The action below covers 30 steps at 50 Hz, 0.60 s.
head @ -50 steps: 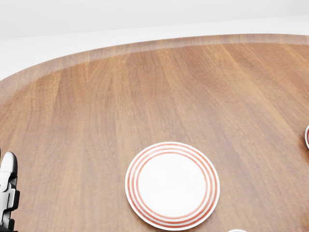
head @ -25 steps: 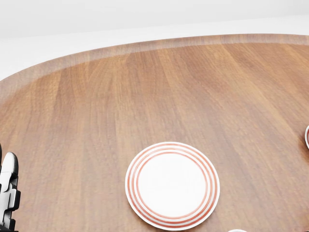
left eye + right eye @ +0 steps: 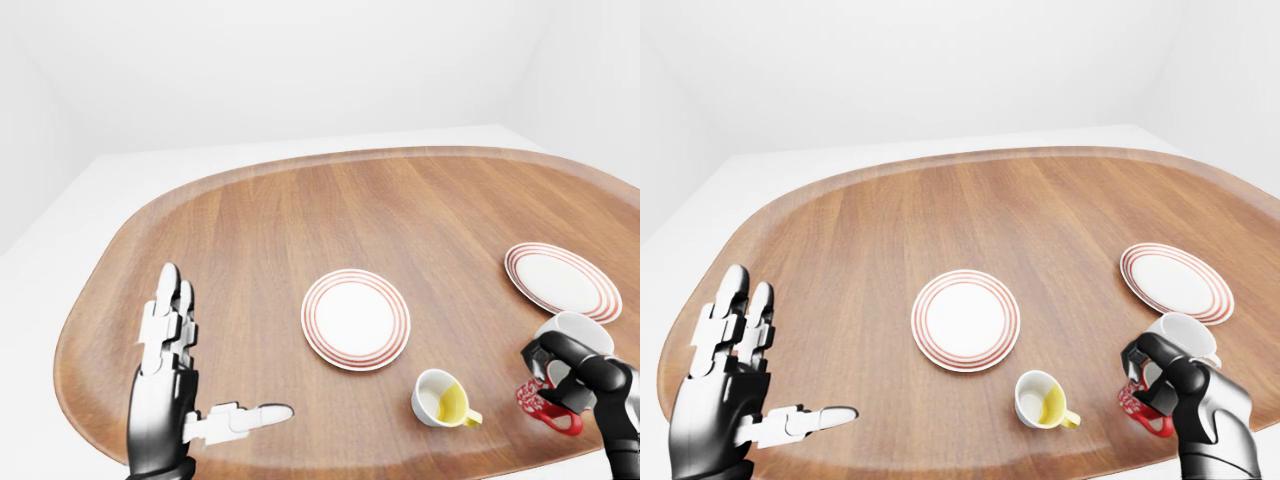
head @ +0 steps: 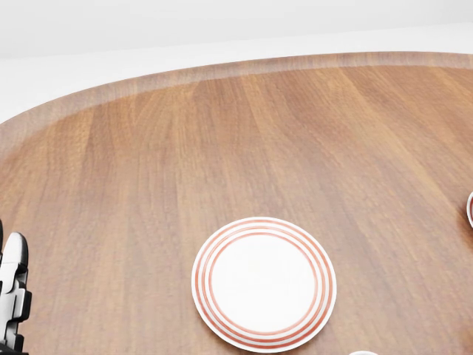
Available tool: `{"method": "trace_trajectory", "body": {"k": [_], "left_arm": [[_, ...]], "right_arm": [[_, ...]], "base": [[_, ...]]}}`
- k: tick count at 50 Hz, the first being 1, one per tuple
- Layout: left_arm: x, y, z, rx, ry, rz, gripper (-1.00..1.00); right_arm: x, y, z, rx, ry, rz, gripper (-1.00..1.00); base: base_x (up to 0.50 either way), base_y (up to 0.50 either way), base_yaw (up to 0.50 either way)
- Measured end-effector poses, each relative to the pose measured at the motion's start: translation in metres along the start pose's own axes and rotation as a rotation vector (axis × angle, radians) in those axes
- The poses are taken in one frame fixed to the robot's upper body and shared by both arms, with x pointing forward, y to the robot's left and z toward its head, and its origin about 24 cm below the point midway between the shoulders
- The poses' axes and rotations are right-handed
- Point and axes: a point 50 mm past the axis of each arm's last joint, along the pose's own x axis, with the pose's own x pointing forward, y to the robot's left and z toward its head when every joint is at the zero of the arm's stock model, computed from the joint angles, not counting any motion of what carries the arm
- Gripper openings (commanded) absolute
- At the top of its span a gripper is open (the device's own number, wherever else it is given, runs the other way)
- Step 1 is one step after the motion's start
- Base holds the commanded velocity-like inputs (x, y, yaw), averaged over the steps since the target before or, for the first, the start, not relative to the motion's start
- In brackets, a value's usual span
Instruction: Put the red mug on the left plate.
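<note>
Right-eye view has the red mug (image 3: pixel 1143 402) at lower right, near the table's (image 3: pixel 890 220) bottom edge: white body patterned in red, red handle, tipped over with its pale rim pointing up and to the right. The right hand (image 3: pixel 1165 385) has its dark fingers clamped round it (whether the mug touches the wood or hangs just above, I cannot tell). Just left of it stands a yellow mug (image 3: pixel 1043 401), upright, white outside, yellow handle at its lower right, with yellow showing inside. With a white mug just behind the red one, that makes three mugs. Two plates too, both white with red rings and nothing on them: the left plate (image 3: pixel 966 320) near the table's middle, the right plate (image 3: pixel 1175 282) above the gripped mug, towards the right edge. The left hand (image 3: pixel 732 400) is raised at lower left, fingers spread apart, thumb pointing right, gripping nothing.
</note>
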Motion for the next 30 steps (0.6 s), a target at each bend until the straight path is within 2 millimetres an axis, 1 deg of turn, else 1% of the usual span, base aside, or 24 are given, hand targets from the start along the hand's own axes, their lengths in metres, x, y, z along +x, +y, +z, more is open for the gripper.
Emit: {"method": "trace_trajectory", "body": {"k": [2, 6, 9, 13, 16, 20, 21, 26, 30], "left_arm": [[0.000, 0.000, 0.000, 0.000, -0.001, 0.000, 1.00], [0.000, 0.000, 0.000, 0.000, -0.002, -0.001, 1.00], [0.001, 0.000, 0.000, 0.000, -0.002, -0.001, 1.00], [0.001, 0.000, 0.000, -0.001, -0.002, -0.001, 1.00], [0.001, 0.000, -0.001, -0.001, -0.002, -0.001, 1.00], [0.001, 0.000, -0.001, -0.002, -0.001, -0.001, 1.00], [0.001, 0.000, -0.001, -0.002, -0.001, 0.000, 1.00], [0.001, 0.000, -0.002, -0.003, 0.000, 0.000, 1.00], [0.002, 0.000, -0.002, -0.003, 0.000, 0.000, 1.00]], "right_arm": [[-0.003, -0.013, 0.010, -0.027, -0.020, -0.048, -1.00], [-0.009, -0.045, 0.040, -0.091, -0.077, -0.155, -1.00], [-0.014, -0.064, 0.061, -0.133, -0.111, -0.219, -1.00], [-0.022, -0.092, 0.101, -0.190, -0.176, -0.306, -1.00], [-0.029, -0.109, 0.128, -0.216, -0.223, -0.361, -1.00], [-0.038, -0.125, 0.152, -0.242, -0.263, -0.416, -1.00], [-0.038, -0.129, 0.160, -0.246, -0.269, -0.424, -1.00], [-0.036, -0.144, 0.212, -0.224, -0.354, -0.462, -1.00], [-0.041, -0.151, 0.243, -0.219, -0.405, -0.483, -1.00]], "base": [[0.00, 0.00, 0.00], [0.00, 0.00, 0.00], [0.00, 0.00, 0.00], [0.00, 0.00, 0.00], [0.00, 0.00, 0.00], [0.00, 0.00, 0.00], [0.00, 0.00, 0.00], [0.00, 0.00, 0.00], [0.00, 0.00, 0.00]]}}
